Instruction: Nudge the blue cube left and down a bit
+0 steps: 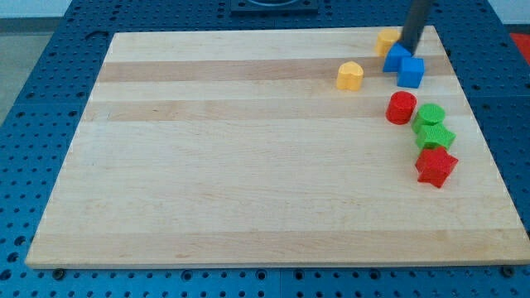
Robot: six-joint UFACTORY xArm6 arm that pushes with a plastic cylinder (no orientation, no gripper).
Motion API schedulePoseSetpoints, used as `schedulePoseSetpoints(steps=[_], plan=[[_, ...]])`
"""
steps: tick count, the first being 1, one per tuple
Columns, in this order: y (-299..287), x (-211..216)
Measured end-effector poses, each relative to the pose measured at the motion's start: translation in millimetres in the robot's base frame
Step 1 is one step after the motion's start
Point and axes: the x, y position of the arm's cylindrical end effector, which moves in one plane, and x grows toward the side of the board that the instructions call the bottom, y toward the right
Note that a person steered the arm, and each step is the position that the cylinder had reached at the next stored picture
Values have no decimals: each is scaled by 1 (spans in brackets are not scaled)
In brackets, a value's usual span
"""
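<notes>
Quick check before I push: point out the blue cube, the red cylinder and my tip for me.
blue cube (411, 72): camera view, on its front face.
red cylinder (402, 108): camera view, on its side wall, just below the blue cube.
my tip (407, 45): camera view, the rod's very end, at the top edge of the blue blocks.

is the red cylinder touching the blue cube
No, the red cylinder sits apart from the blue cube, below it toward the view's bottom, with bare board showing between them.
</notes>
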Motion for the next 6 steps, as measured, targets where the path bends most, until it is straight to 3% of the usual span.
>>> schedulePoseSetpoints(steps=[1, 4, 6], plan=[[-32, 6], [86, 10], [-10, 45]])
